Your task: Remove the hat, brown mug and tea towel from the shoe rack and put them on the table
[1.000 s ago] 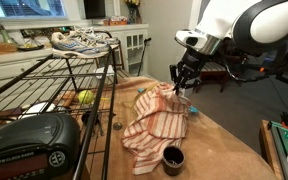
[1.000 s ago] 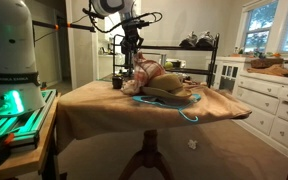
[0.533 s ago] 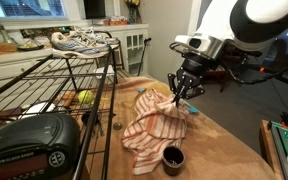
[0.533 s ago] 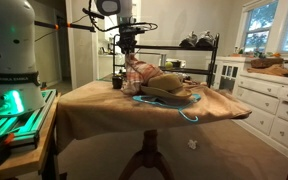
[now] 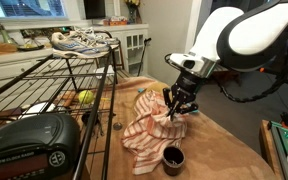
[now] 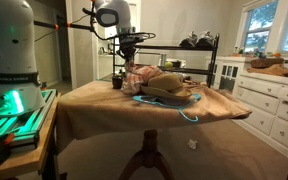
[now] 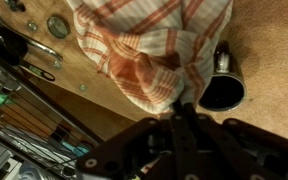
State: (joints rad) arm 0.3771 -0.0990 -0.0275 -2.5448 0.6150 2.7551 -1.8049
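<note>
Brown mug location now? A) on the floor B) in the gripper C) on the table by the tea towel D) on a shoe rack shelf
C: the brown mug sits on the table, right beside the edge of the striped tea towel.

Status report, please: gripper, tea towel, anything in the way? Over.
Gripper at tea towel, grip unclear. Towel on table. Beside it, brown mug, close to gripper.

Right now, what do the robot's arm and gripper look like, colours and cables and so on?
The arm is bulky, made of rounded glossy white shells with dark joints. The gripper is black and angular. Black cables loop under the forearm. "FRANKA EMIKA" is legible on the arm's base.
</note>
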